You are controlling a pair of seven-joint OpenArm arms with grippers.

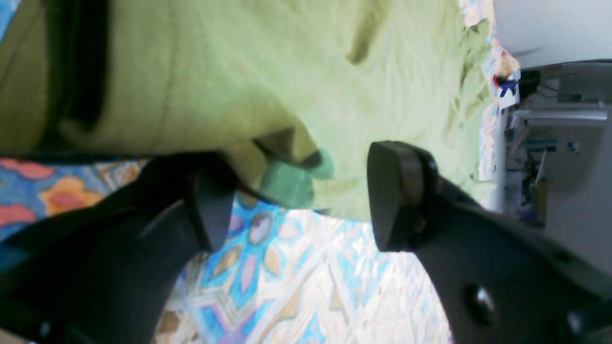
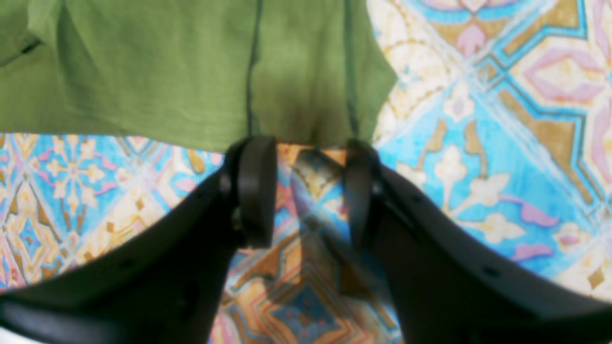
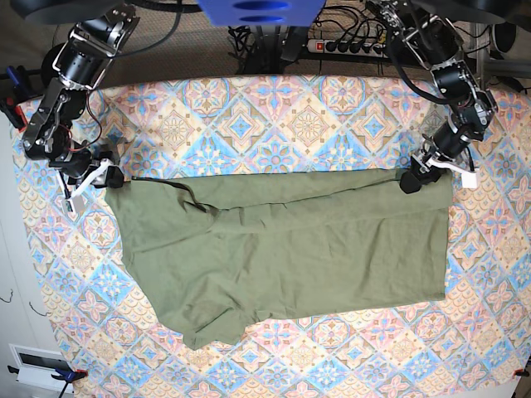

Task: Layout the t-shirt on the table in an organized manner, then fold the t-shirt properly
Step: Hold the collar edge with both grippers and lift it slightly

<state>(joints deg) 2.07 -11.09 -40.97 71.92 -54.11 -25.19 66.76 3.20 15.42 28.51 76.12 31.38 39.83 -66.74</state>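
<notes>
1. Base view shows the t-shirt (image 3: 282,249) spread wide across the middle of the bench (image 3: 274,108), its far edge pulled into a fairly straight line, its near left corner rumpled.
2. The step in hand looks like the laying-out: the shirt is roughly flat but not yet folded.
3. The left gripper (image 3: 413,177) sits at the far corner on the view's right, spread wide with the cloth edge between its pads (not yet gripped).
4. The right gripper (image 3: 104,177) is at the opposite far corner, about half open; its wrist camera shows only patterned cloth in the gap.
5. Next, I judge, each must close on an edge and smooth or fold.
6. Count: one shirt, one bench, two grippers.
</notes>
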